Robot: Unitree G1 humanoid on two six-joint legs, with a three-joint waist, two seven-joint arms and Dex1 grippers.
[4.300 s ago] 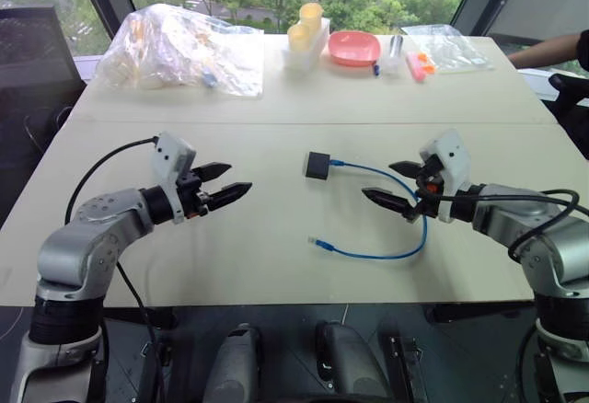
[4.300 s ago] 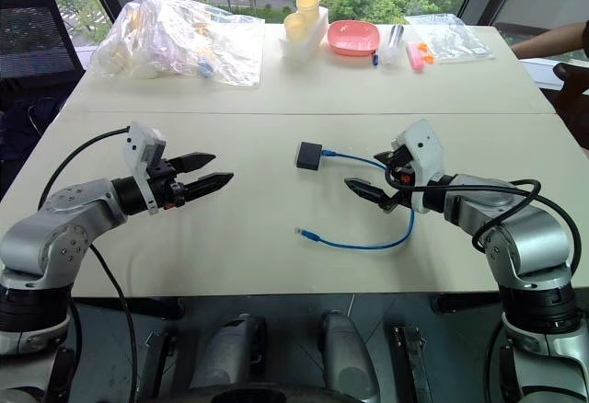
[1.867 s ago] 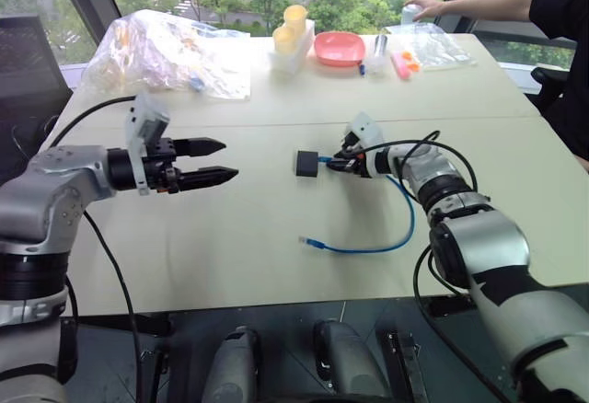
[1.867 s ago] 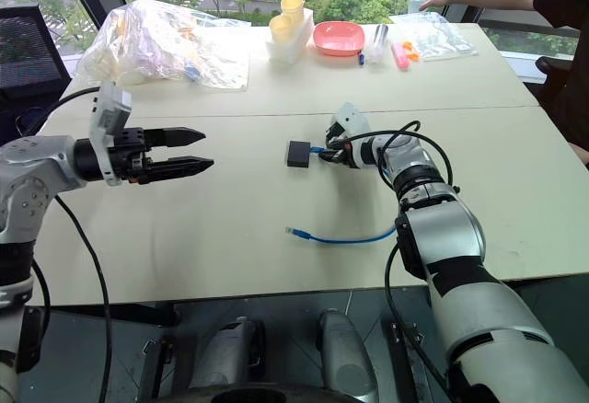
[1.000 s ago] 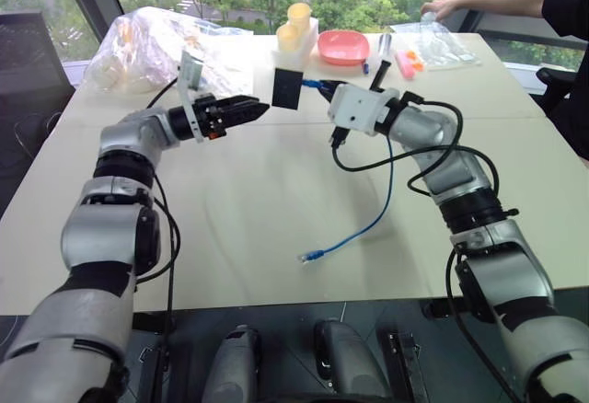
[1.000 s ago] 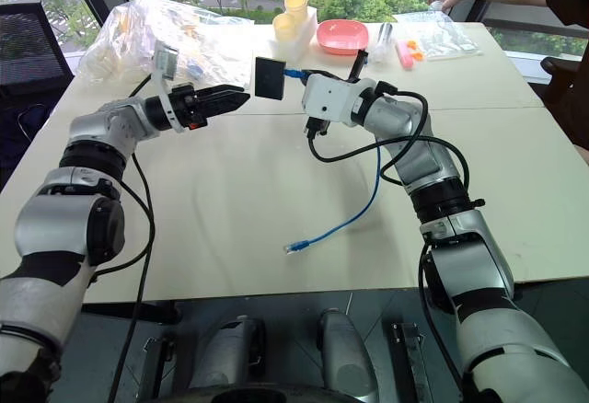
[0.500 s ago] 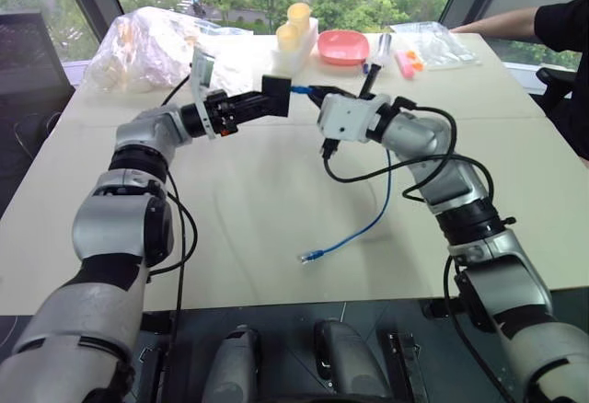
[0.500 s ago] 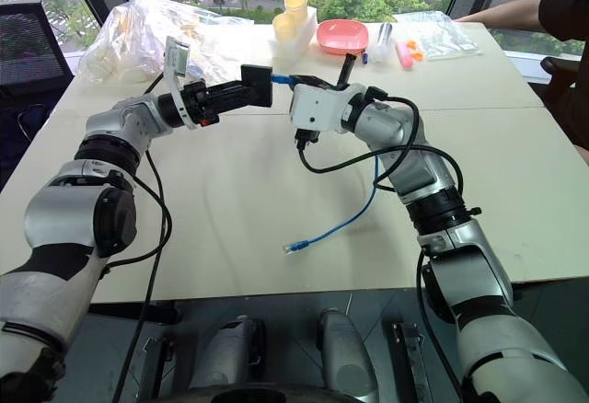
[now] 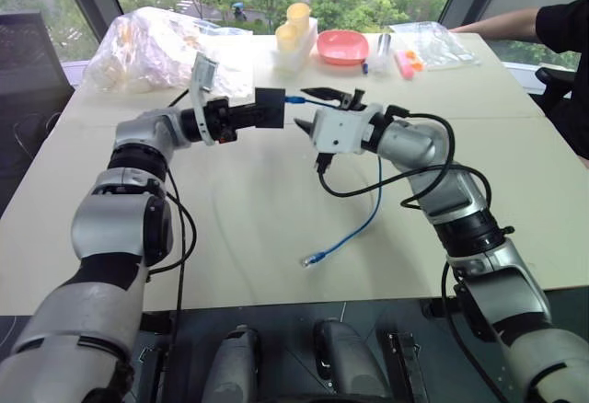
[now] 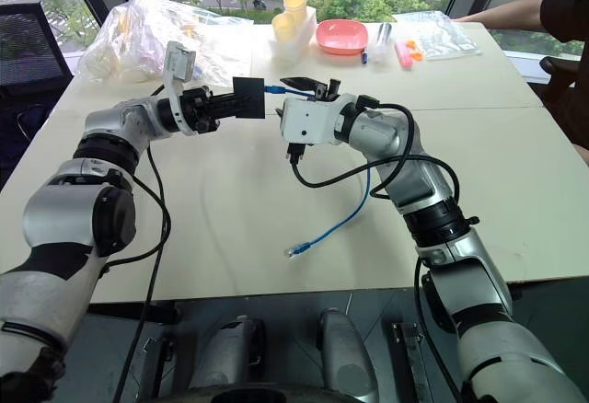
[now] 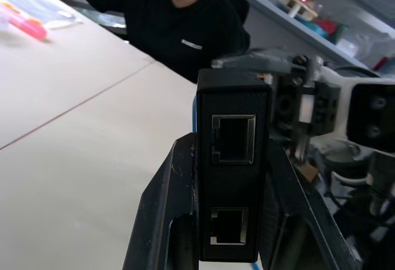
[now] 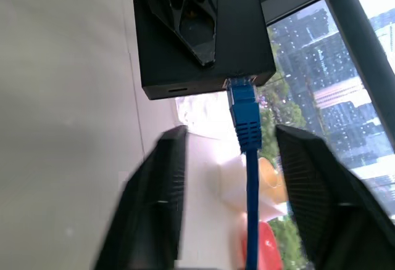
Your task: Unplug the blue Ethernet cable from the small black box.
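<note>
Right wrist view shows your left gripper (image 9: 241,114) clamping the small black box (image 12: 203,39) in midair while your right gripper (image 12: 237,205) sits wide around the still-plugged blue Ethernet cable (image 12: 247,128), ready to grab and pull.

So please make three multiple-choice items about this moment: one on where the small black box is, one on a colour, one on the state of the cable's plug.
1. Where is the small black box?
A. flat on the table
B. held up between the fingers of the left pincer
C. inside the pink bowl

2. What colour is the Ethernet cable?
A. blue
B. yellow
C. white

3. How is the cable's plug at the box?
A. pulled out and lying on the table
B. seated in the box, with the right pincer open around it
C. cut off

Answers:
1 B, the left wrist view shows the box clamped.
2 A, it is bright blue.
3 B, the right wrist view shows the plug in the port, with a finger apart on either side.
</note>
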